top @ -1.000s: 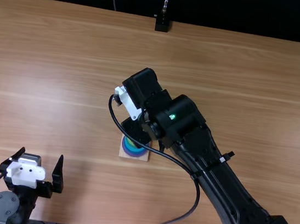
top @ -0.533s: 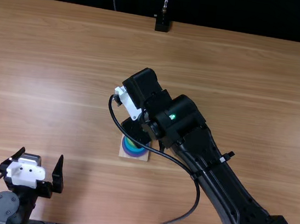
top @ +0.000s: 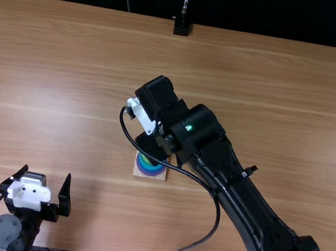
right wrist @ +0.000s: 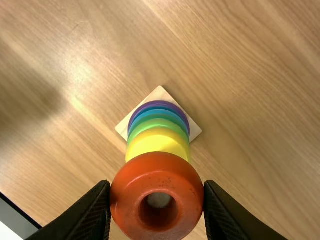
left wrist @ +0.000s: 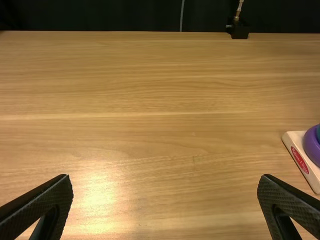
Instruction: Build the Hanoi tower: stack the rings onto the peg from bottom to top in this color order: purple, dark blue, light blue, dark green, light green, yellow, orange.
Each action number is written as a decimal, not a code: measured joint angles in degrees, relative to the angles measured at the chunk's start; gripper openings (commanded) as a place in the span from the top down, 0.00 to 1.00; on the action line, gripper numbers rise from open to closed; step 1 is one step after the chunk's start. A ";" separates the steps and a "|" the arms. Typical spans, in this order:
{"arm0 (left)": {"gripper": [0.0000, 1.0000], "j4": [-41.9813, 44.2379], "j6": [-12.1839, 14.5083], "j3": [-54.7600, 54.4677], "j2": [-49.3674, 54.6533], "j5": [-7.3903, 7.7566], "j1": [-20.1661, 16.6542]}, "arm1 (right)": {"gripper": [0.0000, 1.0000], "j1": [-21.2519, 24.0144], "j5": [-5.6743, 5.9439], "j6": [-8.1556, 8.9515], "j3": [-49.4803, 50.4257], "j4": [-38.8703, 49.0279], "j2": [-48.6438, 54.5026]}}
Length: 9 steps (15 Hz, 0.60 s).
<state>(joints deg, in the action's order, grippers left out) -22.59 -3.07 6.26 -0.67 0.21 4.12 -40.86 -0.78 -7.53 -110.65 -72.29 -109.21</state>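
First: State of the right end effector [top: 150, 147]?
Second: Pinching the orange ring [right wrist: 157, 174]; a finger bears on each side. The ring's hole faces the wrist camera, with something pale and round showing through it.

First: Position of that ring?
Second: In front of the yellow ring [right wrist: 158, 143] as the right wrist view has it, overlapping its outline. Whether the two touch, I cannot tell.

First: And the stack?
Second: On the square wooden base [right wrist: 194, 131], near the middle of the surface [top: 272, 83]. Purple [right wrist: 158, 104] is lowest; blue and green shades lie above it, then yellow. The top view shows the right arm [top: 234, 187] extended over the base, partly covering it.

First: Left end effector [top: 47, 173]?
Second: Fingers spread wide, nothing between them. It is at the surface's near edge, left of the base and well apart from it.
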 measured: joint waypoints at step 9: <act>0.00 -0.02 0.07 0.02 -0.02 -0.02 0.00 | 0.00 0.00 2.36 0.07 -0.02 0.57 0.00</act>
<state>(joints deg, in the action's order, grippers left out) -22.61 -3.01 6.28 -0.69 0.19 4.12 -40.86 1.58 -7.46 -110.67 -71.72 -109.21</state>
